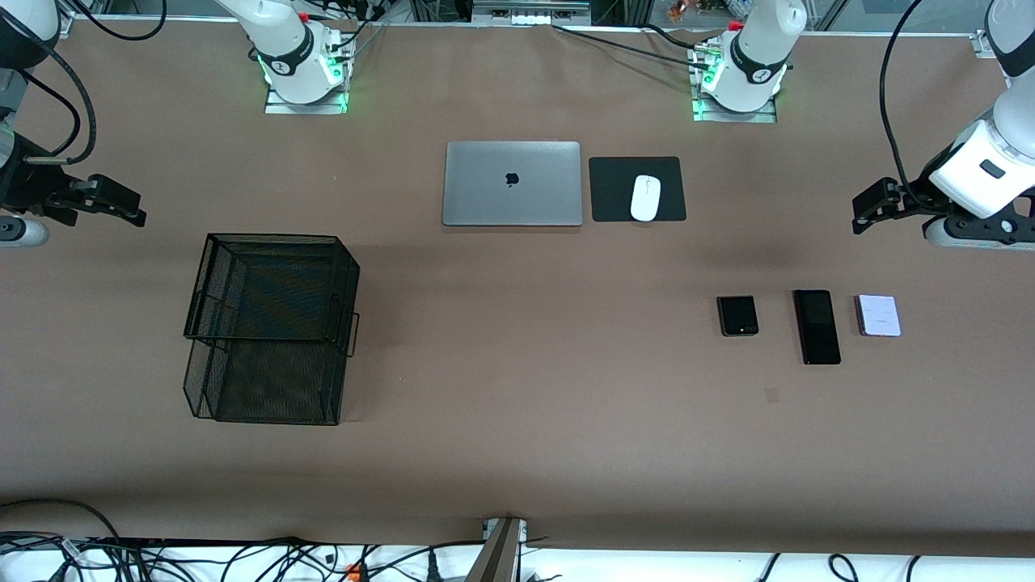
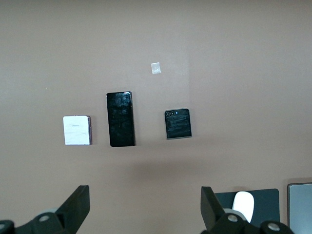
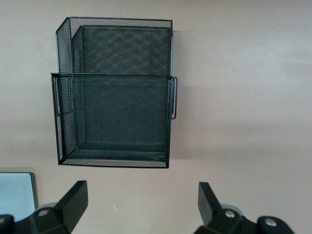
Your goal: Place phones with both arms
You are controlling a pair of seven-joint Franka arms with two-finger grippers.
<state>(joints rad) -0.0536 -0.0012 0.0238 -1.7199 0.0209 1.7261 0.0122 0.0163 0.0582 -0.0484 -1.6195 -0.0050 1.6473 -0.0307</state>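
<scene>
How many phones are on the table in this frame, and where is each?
3, in a row toward the left arm's end of the table: the small black phone nearest the table's middle, the long black phone beside it, and the white-lilac phone outermost. None seems hidden.

Front cam sits high across the table (image 1: pixel 517 453) from the robots, looking down, so both bases run along the top edge and the whole surface fits in. Left wrist cam hangs well above the three phones (image 2: pixel 122 119), pointing straight down; it also catches the mouse (image 2: pixel 243 204) and a laptop (image 2: pixel 300 207) corner. Right wrist cam looks straight down on the mesh basket (image 3: pixel 114 92) plus the same laptop's corner, so that's the wrist views' only overlap.
</scene>
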